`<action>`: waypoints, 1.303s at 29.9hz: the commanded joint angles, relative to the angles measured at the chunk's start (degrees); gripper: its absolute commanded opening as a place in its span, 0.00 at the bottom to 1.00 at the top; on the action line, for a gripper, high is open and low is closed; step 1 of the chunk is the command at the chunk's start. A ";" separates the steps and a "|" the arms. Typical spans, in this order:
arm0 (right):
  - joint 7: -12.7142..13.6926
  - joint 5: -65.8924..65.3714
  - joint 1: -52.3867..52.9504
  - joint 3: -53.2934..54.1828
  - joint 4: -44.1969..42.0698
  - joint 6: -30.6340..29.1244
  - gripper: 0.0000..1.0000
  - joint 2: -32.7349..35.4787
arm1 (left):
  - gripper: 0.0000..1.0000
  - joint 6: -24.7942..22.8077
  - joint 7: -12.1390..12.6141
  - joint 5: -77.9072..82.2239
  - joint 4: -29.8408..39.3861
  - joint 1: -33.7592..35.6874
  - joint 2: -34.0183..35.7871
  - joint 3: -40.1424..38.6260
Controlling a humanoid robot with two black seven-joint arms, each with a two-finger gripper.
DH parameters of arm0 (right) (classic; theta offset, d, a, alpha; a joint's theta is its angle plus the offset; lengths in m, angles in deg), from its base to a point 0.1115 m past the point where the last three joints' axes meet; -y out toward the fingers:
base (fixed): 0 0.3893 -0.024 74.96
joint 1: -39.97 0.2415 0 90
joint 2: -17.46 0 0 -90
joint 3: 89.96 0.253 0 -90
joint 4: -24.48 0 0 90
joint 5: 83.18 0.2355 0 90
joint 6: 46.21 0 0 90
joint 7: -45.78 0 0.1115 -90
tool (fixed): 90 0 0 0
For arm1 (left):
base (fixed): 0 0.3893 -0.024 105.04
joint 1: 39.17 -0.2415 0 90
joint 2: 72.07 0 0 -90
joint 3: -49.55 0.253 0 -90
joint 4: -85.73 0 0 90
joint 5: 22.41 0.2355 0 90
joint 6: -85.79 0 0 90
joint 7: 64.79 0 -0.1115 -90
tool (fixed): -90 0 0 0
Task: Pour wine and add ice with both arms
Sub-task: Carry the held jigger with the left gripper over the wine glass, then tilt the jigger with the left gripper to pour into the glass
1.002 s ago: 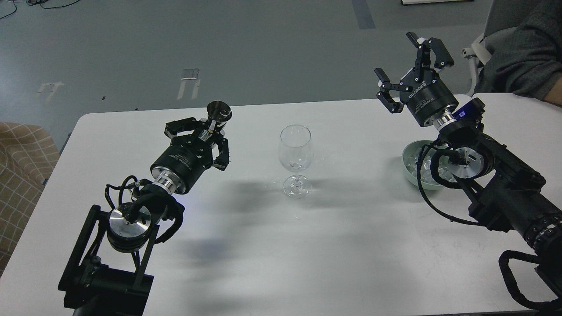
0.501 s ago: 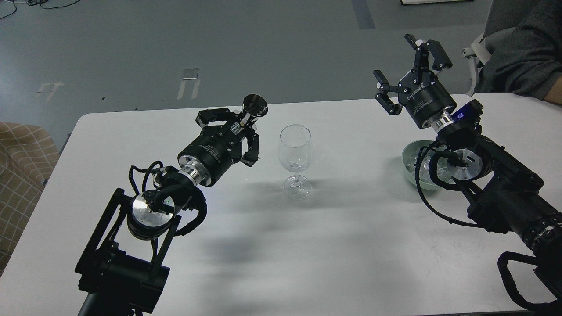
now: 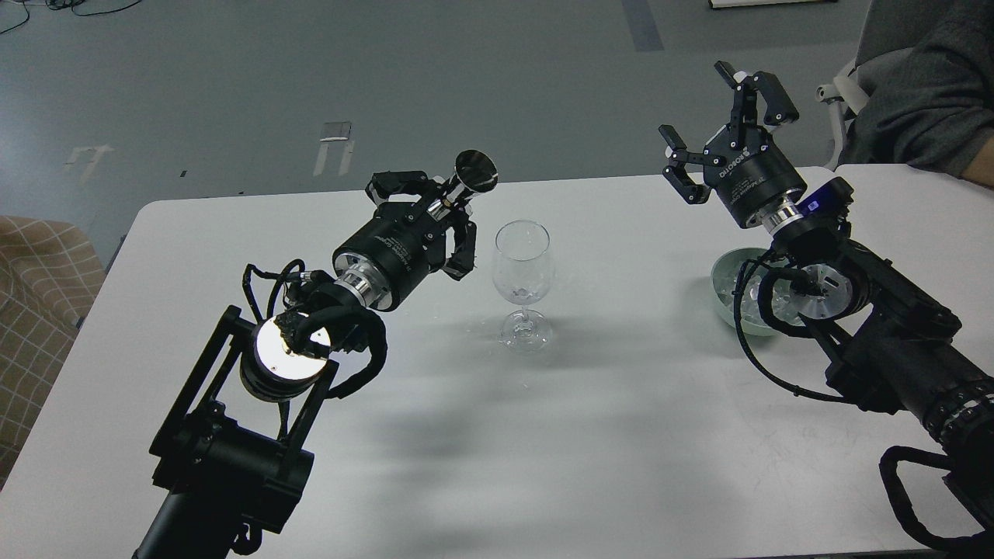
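Left of the wine glass [image 3: 523, 268], the left end effector [image 3: 443, 217] grips a small metal jigger [image 3: 464, 180], unpoured. Ice [image 3: 528, 295] seemingly lies inside already; more sits in the green bowl [image 3: 726, 283] right, below the splayed, empty right end effector [image 3: 726, 128].

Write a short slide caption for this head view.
Left gripper brings a small metal jigger toward the wine glass; the open right gripper hovers above the ice bowl.

Even overhead light, sharp focus, soft shadows on the table [image 3: 621, 435].
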 commanded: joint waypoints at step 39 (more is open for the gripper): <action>-0.09 -0.08 -0.88 0.00 1.50 0.00 1.00 -0.06 | 0.00 -0.55 -2.30 13.56 -2.17 -0.13 0.00 3.09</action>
